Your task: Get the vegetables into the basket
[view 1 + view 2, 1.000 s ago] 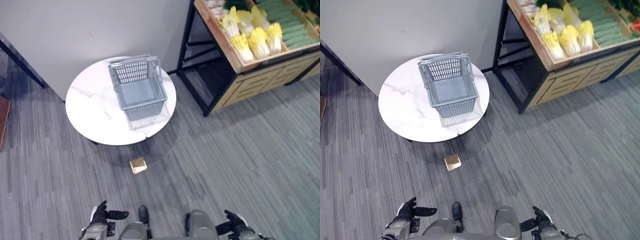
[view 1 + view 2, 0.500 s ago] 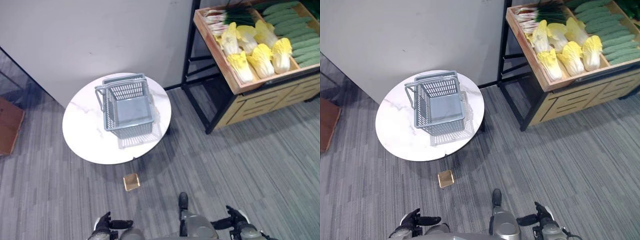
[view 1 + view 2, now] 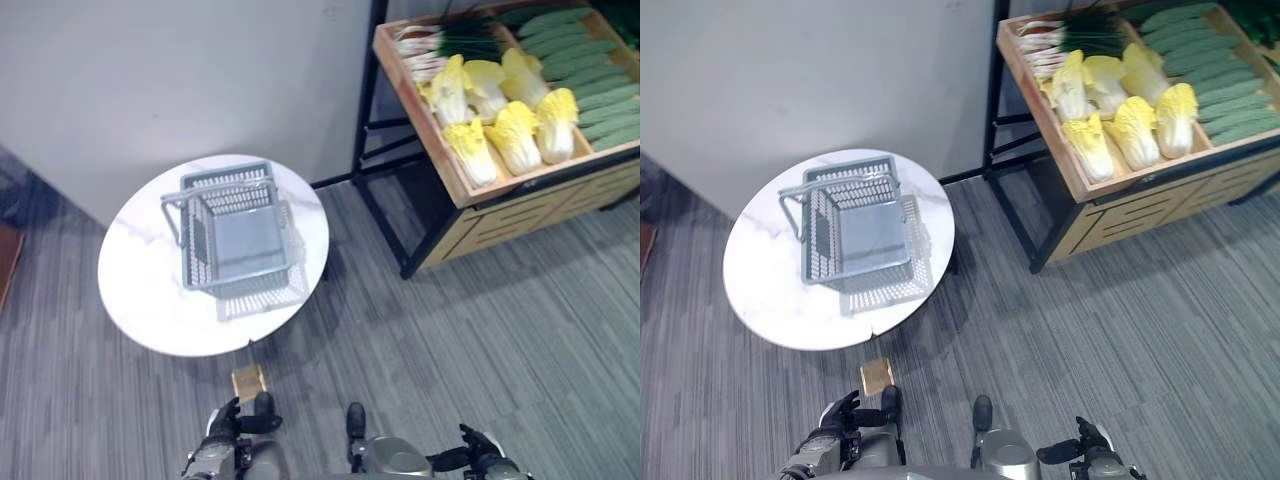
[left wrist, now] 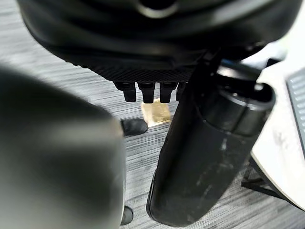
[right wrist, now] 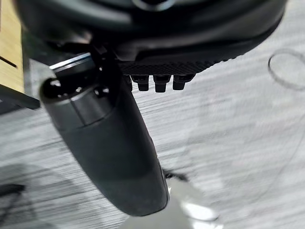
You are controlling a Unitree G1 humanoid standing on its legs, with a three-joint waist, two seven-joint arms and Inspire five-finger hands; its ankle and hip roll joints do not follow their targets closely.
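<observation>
Left hand [image 3: 222,432]: hangs low at the robot's side, near the bottom of the head views; fingers straight and relaxed, thumb standing out to the side; it holds nothing and touches nothing.
Right hand [image 3: 1087,447]: low at the other side, likewise slack, with the thumb out; its wrist view shows short straight fingertips [image 5: 154,82] above bare carpet and nothing between them and the thumb.
Small tan block [image 3: 248,380]: lies on the grey carpet [image 3: 480,340] just ahead of the left hand, close to the table's near edge; what it is cannot be told from here.
Round table [image 3: 135,310]: white marbled top, standing ahead and to the left of the robot, in front of a pale wall [image 3: 150,80].
Basket [image 3: 236,243]: grey plastic mesh, upright on the table toward its right half; handles folded at the rim; nothing lies inside it.
Vegetable crate [image 3: 1080,178]: a wooden tray tilted on a black-framed stand to the right of the table, well apart from the basket and from both hands.
Cabbages [image 3: 513,135]: several yellow-white heads lie in the crate's nearer part.
Cucumbers [image 3: 1210,95]: green, laid in rows on the crate's right.
Spring onions [image 3: 1065,35]: a bunch with white ends at the crate's far end, apparently.
</observation>
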